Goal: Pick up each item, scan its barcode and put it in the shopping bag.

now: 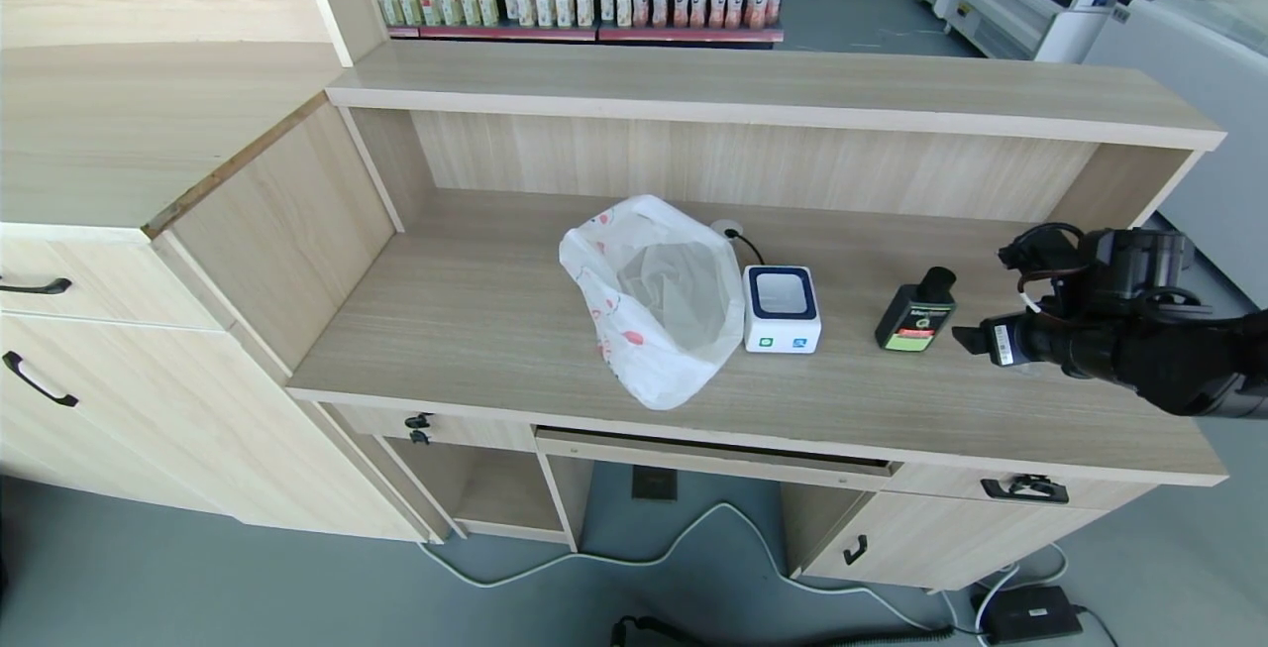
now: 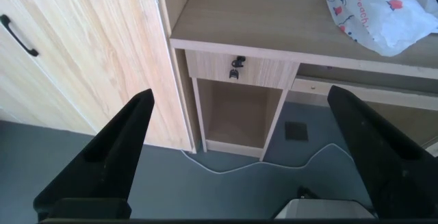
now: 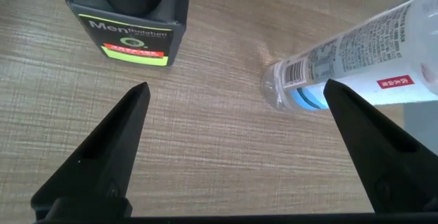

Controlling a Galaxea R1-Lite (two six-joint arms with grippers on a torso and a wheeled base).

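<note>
Black bottle [image 1: 913, 315], green label and black cap, near white scanner [image 1: 782, 308].

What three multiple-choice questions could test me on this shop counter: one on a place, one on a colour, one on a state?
1. Where is the scanner? A) between the shopping bag and the dark bottle B) inside the bag C) on the upper shelf
2. What colour is the shopping bag? A) plain blue B) white with red prints C) black
3. How is the right hand? A) shut on the dark bottle B) shut and empty C) open and empty
Answers: 1 A, bag to its left, bottle to its right; 2 B, red prints on white plastic; 3 C, fingers wide apart, only counter between them.
</note>
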